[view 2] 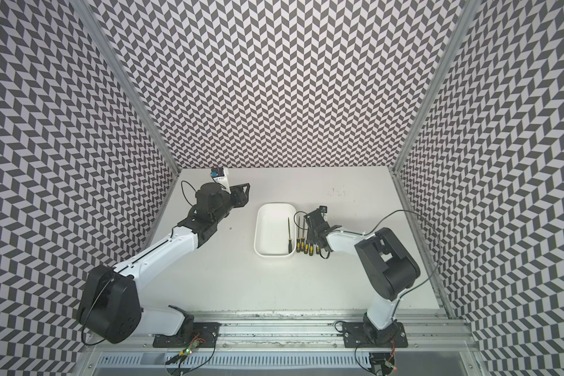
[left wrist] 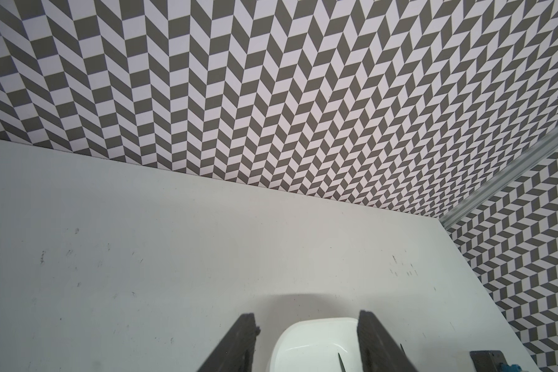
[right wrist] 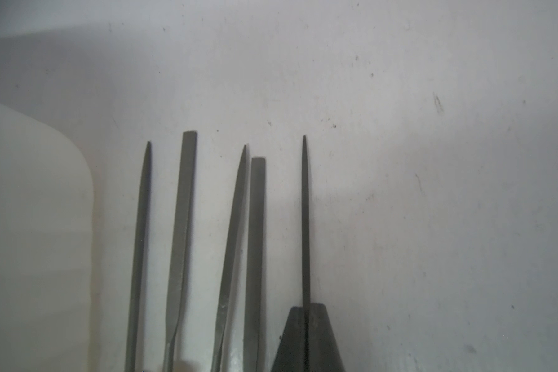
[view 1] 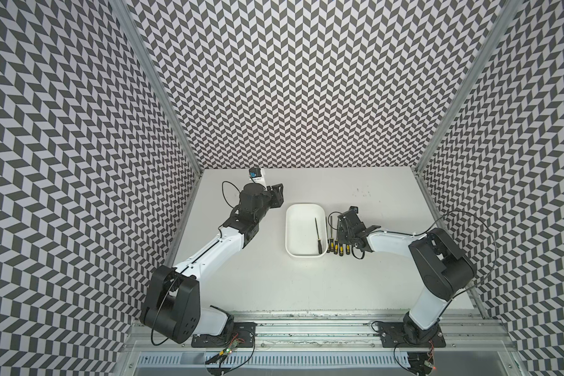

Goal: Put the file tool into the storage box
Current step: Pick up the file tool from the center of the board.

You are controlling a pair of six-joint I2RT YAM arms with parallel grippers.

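Note:
The white storage box [view 1: 288,228] [view 2: 257,231] stands mid-table with one file tool [view 1: 318,236] [view 2: 289,235] lying inside along its right wall. Just right of the box, several more files [view 1: 331,242] lie side by side on the table, handles toward the front. My right gripper [view 1: 342,237] [view 2: 314,237] points down over that row. In the right wrist view its jaws [right wrist: 306,308] are shut on the thin blade of the outermost file [right wrist: 305,219], the one farthest from the box [right wrist: 29,225]. My left gripper [view 1: 277,193] [left wrist: 306,317] hovers open and empty beyond the box's far left corner [left wrist: 303,341].
The other file blades [right wrist: 181,225] lie close beside the gripped one, the nearest about a finger-width away. Patterned walls enclose the table on three sides, and a metal rail [view 1: 306,325] with the arm bases runs along the front edge.

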